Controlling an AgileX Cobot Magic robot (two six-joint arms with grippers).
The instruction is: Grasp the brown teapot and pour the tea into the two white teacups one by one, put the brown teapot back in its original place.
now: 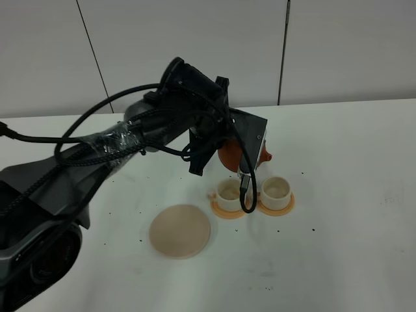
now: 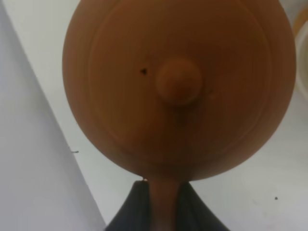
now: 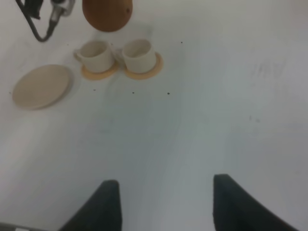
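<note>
Left gripper [image 2: 163, 217] is clamped on the handle [image 2: 163, 192] of the brown teapot [image 2: 178, 86], held aloft just behind the two white teacups [image 1: 229, 190]; the beige trivet [image 1: 180, 230] lies near them. Right gripper [image 3: 166, 207] is spread, well apart, over white table [image 3: 216, 120].

A white table [image 1: 351, 260] fills the lower part of the exterior high view. Its matte top is scattered with small dark specks [image 1: 313, 229] and a few faint grey scuffs [image 3: 262, 70]. Behind its far edge stands a pale grey wall [image 1: 52, 52] of flat panels, divided by 2 thin dark seams [image 1: 93, 52], 1 slanting and 1 nearly upright. The light is soft and even, and shadows on the tabletop are faint and blurred.
</note>
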